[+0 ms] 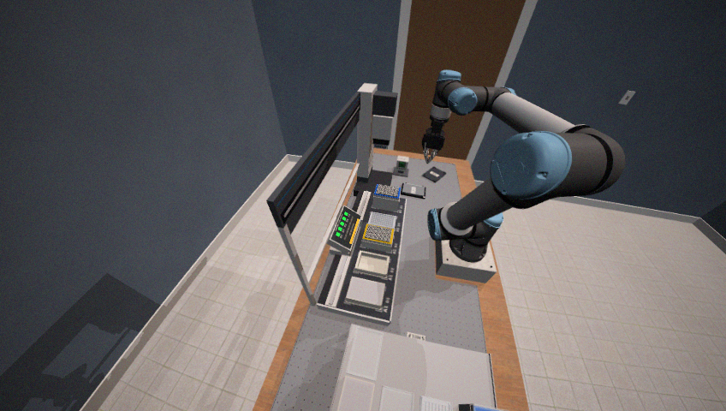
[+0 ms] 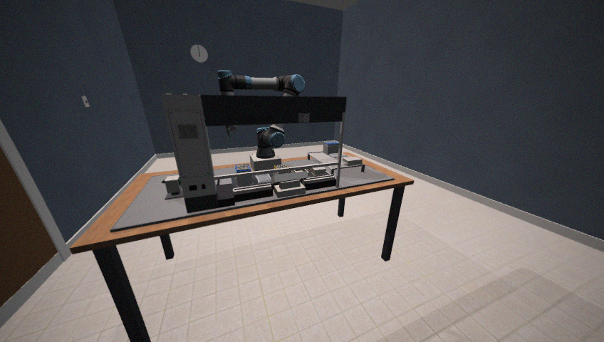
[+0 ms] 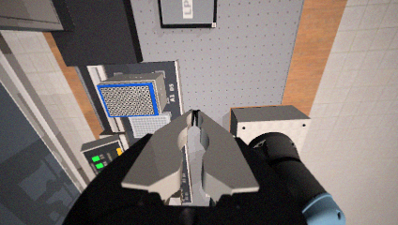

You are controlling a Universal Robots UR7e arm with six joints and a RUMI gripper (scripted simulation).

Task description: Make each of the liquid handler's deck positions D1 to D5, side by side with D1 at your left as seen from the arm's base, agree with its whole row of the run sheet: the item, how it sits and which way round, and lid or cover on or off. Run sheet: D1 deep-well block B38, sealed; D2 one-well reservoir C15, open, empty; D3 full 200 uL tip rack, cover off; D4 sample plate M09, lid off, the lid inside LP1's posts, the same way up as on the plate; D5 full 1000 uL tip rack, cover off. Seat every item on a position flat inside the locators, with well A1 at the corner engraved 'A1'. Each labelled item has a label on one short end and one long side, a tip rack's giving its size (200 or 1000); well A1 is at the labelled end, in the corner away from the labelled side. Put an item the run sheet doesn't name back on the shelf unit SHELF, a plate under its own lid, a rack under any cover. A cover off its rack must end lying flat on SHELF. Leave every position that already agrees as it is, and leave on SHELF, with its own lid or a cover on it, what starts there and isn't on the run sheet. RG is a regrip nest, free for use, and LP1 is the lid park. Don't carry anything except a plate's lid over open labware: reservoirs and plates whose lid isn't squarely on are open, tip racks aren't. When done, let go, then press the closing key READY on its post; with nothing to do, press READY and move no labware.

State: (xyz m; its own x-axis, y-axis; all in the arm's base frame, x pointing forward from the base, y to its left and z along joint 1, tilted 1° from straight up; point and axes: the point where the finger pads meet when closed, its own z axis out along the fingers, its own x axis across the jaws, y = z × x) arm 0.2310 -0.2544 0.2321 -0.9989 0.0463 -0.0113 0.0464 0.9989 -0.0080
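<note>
My gripper (image 1: 427,152) is shut and empty, hanging high over the far end of the table, between the green-topped READY key post (image 1: 402,161) and the dark RG nest (image 1: 432,175). On the deck, from the near end, stand a sealed block (image 1: 364,293), an open reservoir (image 1: 372,263), a yellow-framed tip rack (image 1: 377,233), an unlidded plate (image 1: 382,218) and a blue-framed tip rack (image 1: 387,191). A lid lies in LP1 (image 1: 413,189). In the wrist view the shut fingertips (image 3: 195,113) are above the bare mat, right of the blue rack (image 3: 128,99) and the plate (image 3: 149,126); LP1 (image 3: 188,11) is at the top edge.
The handler's gantry beam (image 1: 315,157) and tower (image 1: 367,127) run along the left of the deck. A status panel with green lights (image 1: 345,229) stands beside D3. The arm's base block (image 1: 464,262) is right of the deck. SHELF (image 1: 407,372) with flat covers is at the near end.
</note>
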